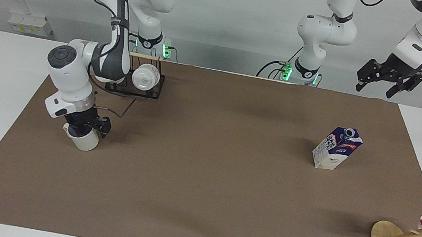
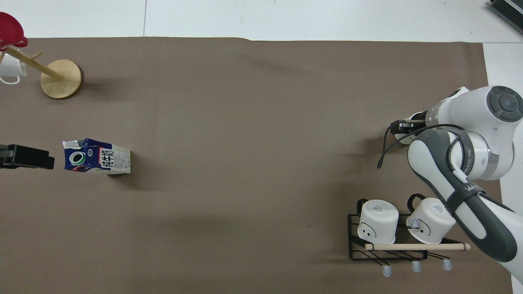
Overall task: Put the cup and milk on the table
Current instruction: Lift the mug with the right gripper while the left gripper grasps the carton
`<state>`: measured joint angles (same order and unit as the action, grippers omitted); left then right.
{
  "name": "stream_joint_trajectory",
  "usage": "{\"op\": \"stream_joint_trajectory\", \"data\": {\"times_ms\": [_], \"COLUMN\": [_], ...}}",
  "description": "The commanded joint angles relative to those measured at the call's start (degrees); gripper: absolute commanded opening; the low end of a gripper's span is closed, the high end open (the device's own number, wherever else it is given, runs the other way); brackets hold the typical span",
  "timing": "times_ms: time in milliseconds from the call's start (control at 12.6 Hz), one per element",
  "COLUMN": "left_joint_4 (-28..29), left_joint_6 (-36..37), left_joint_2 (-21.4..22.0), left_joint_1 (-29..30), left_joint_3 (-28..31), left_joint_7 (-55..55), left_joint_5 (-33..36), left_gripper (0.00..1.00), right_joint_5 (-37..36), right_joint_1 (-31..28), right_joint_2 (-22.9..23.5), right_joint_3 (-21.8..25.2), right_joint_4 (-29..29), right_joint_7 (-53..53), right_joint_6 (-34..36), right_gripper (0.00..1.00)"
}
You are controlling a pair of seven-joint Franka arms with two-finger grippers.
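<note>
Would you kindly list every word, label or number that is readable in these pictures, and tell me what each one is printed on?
"纯牛奶": large dark characters on the white side of the milk carton, read in the overhead view.
Red band on the milk: lettering too small to read.
Fine print on the milk's lower panel: too small to read.
Lettering on the right arm's grey link: partly visible, not readable.
Printed faces on the two white mugs in the rack: marks, not text.

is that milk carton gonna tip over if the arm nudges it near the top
Probably yes: the milk carton stands tall on a small base on the brown paper, so a push near its cap would likely topple it. It looks like thin card, so a hard squeeze may dent it. How full it is cannot be seen, so its weight is uncertain.
</note>
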<state>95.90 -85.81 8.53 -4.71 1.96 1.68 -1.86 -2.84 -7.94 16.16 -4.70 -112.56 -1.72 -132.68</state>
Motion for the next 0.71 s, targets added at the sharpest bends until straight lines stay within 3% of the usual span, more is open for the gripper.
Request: {"op": "stream_joint_trajectory", "data": {"times_ms": [0,318,556,636], "left_joint_4": [1.65,8.85,12.46,13.34], "left_joint_6": [-0.40,-6.37,-10.68,-12.26], "left_joint_2": [1.22,2.98,2.98,2.98], "left_joint_1": [0.67,0.76,0.76,0.76], "left_joint_3": [-0.20,-0.20,-0.02,-0.02], "left_joint_7": [0.52,0.52,0.61,0.69], "left_joint_5": [-0.25,0.02,0.10,0.11], "left_gripper": [1.00,1.00,1.00,1.00], "right_joint_5": [-1.29,-1.38,-1.38,-1.30], "right_joint_1": [-0.14,-0.06,1.34,4.31], "right_joint_2": [0.71,-0.69,-4.98,-5.87], "right_joint_3": [-0.31,-0.22,-1.01,-0.93], "right_joint_4": [-0.64,0.93,4.10,5.85], "right_joint_7": [1.28,0.84,0.50,-1.94], "right_joint_6": [-1.35,1.10,10.49,13.82], "right_gripper": [0.00,0.00,0.00,0.00]}}
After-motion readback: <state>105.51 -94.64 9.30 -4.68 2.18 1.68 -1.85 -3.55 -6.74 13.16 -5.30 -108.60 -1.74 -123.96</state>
